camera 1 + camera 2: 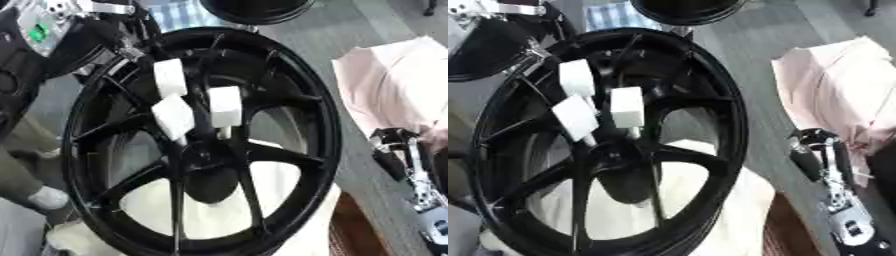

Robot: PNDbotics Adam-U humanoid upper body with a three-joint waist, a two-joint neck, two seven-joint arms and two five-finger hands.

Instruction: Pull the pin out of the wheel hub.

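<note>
Supporting surface: a grey floor [350, 30], bare in the far right area. A large black wheel [324, 125] rests on it, tilted, occupying most of the view. Under the wheel's near part lies a white sheet or padding [289, 175], visible through the spokes and past the rim at the near right. A pale pink cloth [833, 85] lies crumpled at the right edge of the view, apart from the wheel. A second black round object [684, 10] sits at the far edge, just beyond the wheel; cut off by the frame
</note>
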